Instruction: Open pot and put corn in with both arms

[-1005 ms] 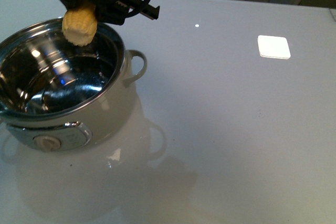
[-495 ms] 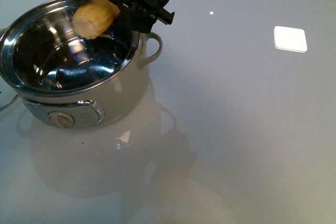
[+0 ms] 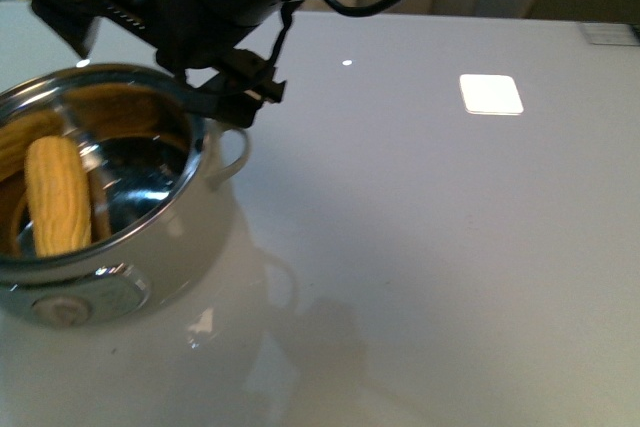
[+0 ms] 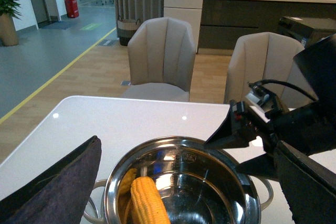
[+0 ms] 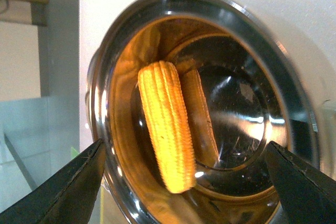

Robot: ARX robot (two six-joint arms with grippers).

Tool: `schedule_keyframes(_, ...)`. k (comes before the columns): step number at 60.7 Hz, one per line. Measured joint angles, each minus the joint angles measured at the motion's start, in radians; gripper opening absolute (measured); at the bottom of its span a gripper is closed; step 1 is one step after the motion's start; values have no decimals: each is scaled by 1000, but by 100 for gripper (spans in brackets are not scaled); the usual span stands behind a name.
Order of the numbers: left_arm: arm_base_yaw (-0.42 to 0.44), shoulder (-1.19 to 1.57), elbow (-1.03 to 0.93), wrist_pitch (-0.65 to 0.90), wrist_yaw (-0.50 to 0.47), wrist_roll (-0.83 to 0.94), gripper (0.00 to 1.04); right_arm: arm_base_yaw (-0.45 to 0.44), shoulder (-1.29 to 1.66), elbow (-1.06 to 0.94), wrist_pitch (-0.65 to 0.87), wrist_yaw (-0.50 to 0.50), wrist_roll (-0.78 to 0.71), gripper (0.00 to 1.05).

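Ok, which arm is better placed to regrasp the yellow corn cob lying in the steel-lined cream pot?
Right. The right gripper hangs open over the rim, to one side of the yellow corn cob in the cream pot; the left wrist view sees it from the side.

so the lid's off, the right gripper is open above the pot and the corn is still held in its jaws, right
Not quite: the corn is no longer held. It lies loose inside the pot against the steel wall. The right wrist view shows the right gripper open with nothing between its jaws. The rest holds: no lid on the pot, gripper above it.
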Motion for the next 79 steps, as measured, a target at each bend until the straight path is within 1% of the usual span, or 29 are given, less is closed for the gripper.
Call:
schedule_keyframes(9, 0, 0, 0, 0, 0, 0, 98, -70, -135, -141, 101, -5, 44, 89)
schedule_keyframes(17, 0, 0, 0, 0, 0, 0, 98, -151, -294, -269, 171, -7, 49, 89)
schedule_keyframes(21, 0, 0, 0, 0, 0, 0, 98, -192, -378, -335, 182, 6, 40, 89)
schedule_keyframes(29, 0, 0, 0, 0, 0, 0, 98, -298, -617, -545, 184, 85, -75, 89)
schedule_keyframes(35, 0, 0, 0, 0, 0, 0, 98, -369, -773, -692, 181, 132, -177, 95)
schedule_keyframes(37, 0, 0, 0, 0, 0, 0, 98, -391, -820, -736, 181, 139, -204, 96)
schedule_keyframes(43, 0, 0, 0, 0, 0, 0, 98, -463, -957, -858, 167, 164, -274, 96)
schedule_keyframes(48, 0, 0, 0, 0, 0, 0, 98, -565, -1116, -986, 138, 189, -358, 96)
schedule_keyframes(53, 0, 0, 0, 0, 0, 0, 98, -626, -1213, -1052, 111, 223, -421, 96)
schedule_keyframes(58, 0, 0, 0, 0, 0, 0, 98, -673, -1287, -1096, 85, 230, -482, 96)
schedule_keyframes(65, 0, 0, 0, 0, 0, 0, 98, -685, -1307, -1100, 83, 230, -509, 96)
schedule_keyframes(67, 0, 0, 0, 0, 0, 0, 98, -683, -1307, -1112, 114, 249, -525, 95)
schedule_keyframes(68, 0, 0, 0, 0, 0, 0, 98, -679, -1307, -1139, 191, 283, -560, 91)
schedule_keyframes(69, 0, 0, 0, 0, 0, 0, 98, -679, -1309, -1155, 234, 299, -575, 90)
schedule_keyframes(70, 0, 0, 0, 0, 0, 0, 98, -678, -1312, -1190, 322, 325, -607, 86)
schedule_keyframes(71, 0, 0, 0, 0, 0, 0, 98, -678, -1314, -1208, 364, 331, -614, 85)
schedule_keyframes(73, 0, 0, 0, 0, 0, 0, 98, -679, -1326, -1277, 513, 346, -671, 78)
schedule_keyframes(75, 0, 0, 0, 0, 0, 0, 98, -684, -1345, -1332, 622, 346, -710, 71)
schedule_keyframes(79, 0, 0, 0, 0, 0, 0, 98, -716, -1380, -1385, 710, 297, -750, 60)
